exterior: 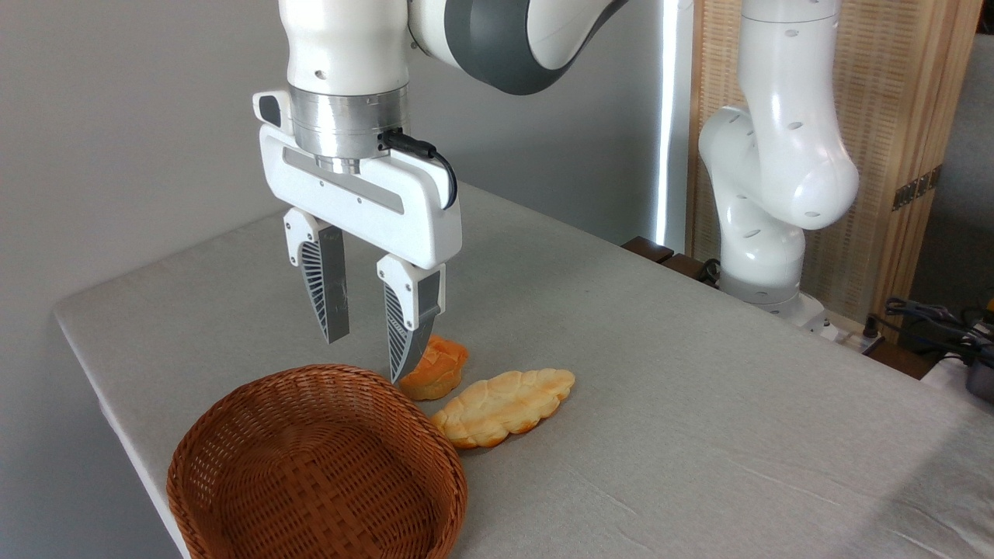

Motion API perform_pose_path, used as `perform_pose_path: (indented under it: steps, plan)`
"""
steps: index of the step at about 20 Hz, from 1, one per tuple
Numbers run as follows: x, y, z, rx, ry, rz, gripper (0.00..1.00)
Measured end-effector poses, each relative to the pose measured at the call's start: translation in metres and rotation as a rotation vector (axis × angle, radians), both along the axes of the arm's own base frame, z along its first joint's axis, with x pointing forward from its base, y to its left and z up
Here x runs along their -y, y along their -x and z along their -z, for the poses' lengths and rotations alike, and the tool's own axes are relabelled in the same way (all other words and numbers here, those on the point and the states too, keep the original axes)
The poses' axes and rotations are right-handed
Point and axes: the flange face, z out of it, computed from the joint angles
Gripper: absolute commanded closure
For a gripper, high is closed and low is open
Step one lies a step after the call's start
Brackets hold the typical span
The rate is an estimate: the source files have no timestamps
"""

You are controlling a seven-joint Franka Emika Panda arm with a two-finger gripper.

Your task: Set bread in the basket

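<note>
Standing by the table [699, 404], I am seeing the basket [317, 466] sitting at the near left edge, its woven brown bowl holding nothing. Just above its far rim the gripper [365, 341] is hanging, pointed straight down, its two ribbed fingers [324, 287] spread apart with clear air between them and nothing held. The right finger's tip is crossing in front of the bread [439, 371], so whether it is touching the bun I cannot tell. The bread is lying on the grey cloth just behind the basket's rim, a small orange-golden lump, partly hidden by that finger. Just to its right, close against it, the longer pale braided loaf [505, 405] is lying flat, angled toward the basket. Further right, the table is stretching away bare, and the arm's white base [765, 256] is standing at the far edge in front of a wooden slatted screen [901, 116]. Some dark cables [924, 314] are lying at the far right.
</note>
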Motion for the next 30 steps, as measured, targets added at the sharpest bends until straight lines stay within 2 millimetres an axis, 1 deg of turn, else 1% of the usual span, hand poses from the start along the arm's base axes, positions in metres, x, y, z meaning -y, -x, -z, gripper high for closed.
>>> perform_pose_path:
  steps: [13,23,30]
  plan:
    - [0.000,0.000,-0.001,0.002,0.001,0.001,0.00]
    - [0.000,0.002,-0.005,0.009,0.004,0.001,0.00]
    - [0.010,0.003,-0.001,-0.004,0.003,0.019,0.00]
